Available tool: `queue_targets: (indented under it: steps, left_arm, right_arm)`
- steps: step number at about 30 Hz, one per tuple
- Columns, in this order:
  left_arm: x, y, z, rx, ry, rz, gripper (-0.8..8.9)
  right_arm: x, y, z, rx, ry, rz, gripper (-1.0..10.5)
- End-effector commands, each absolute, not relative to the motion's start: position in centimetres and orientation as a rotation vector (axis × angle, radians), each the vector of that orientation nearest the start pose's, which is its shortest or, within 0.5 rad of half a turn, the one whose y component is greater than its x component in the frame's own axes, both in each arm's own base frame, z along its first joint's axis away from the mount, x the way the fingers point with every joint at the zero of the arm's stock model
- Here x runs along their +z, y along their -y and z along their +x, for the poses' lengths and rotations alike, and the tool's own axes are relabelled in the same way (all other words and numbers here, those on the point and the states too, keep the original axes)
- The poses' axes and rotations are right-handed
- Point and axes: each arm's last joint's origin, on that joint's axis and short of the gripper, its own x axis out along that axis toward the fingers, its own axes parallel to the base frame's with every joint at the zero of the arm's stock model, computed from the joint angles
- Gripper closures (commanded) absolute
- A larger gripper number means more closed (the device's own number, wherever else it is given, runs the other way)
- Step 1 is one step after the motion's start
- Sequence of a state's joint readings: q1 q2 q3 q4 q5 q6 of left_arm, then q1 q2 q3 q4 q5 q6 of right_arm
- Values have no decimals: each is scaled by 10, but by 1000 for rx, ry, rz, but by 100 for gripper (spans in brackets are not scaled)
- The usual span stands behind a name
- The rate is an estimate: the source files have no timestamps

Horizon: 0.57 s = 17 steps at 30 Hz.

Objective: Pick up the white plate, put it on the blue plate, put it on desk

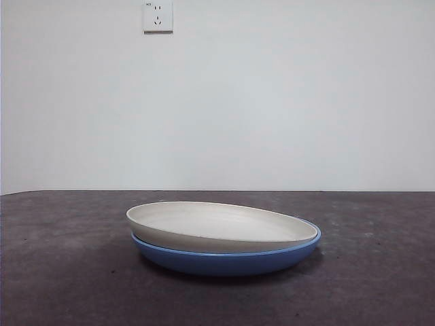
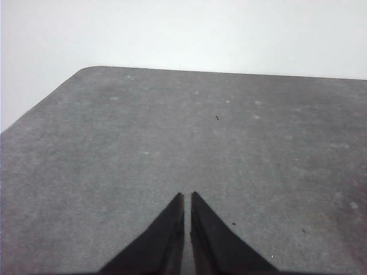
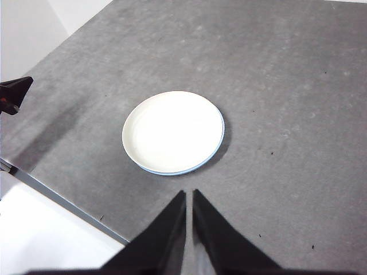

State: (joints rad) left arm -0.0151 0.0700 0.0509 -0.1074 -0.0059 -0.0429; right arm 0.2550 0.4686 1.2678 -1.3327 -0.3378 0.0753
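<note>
Nearest in the right wrist view, the right claw (image 3: 189, 197) hangs high above the desk (image 3: 287, 86), its jaws pressed almost together with only a sliver of gap and nothing between them. Beyond its tips lies the white plate (image 3: 172, 130), nested inside the blue plate (image 3: 219, 139), of which only a thin rim shows on one side. The front view confirms the stack: the white plate (image 1: 217, 227) sits in the blue plate (image 1: 228, 261) a little tilted and off centre, its edge raised on one side and sunk level with the blue rim on the other.

The left claw (image 2: 187, 200) is likewise nearly closed and empty, over bare desk (image 2: 229, 126) well apart from the plates.

The white plate looks stiff, matte and probably light, yet likely brittle if dropped. Being wide and shallow, it offers no handle, so the rim is the only hold. The raised side seems best, since a jaw could slip under the lip there. The glossy blue plate beneath may slide or lift along with it, so a slow pull seems wise.

Farthest back, a wall socket (image 1: 158, 17) sits on the pale wall.
</note>
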Motion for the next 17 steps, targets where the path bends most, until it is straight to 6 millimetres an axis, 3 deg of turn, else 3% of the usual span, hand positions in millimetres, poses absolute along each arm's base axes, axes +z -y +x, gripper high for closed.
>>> queue_targets:
  steps: [1,17]
  left_arm:
    - [159,1,99,1,-124,-43,794]
    - [149,1,96,0,-183,-23,794]
  right_arm:
    - [396,-7,-10,567,-538,86,931]
    - [396,-7,-10,567,-537,87,931]
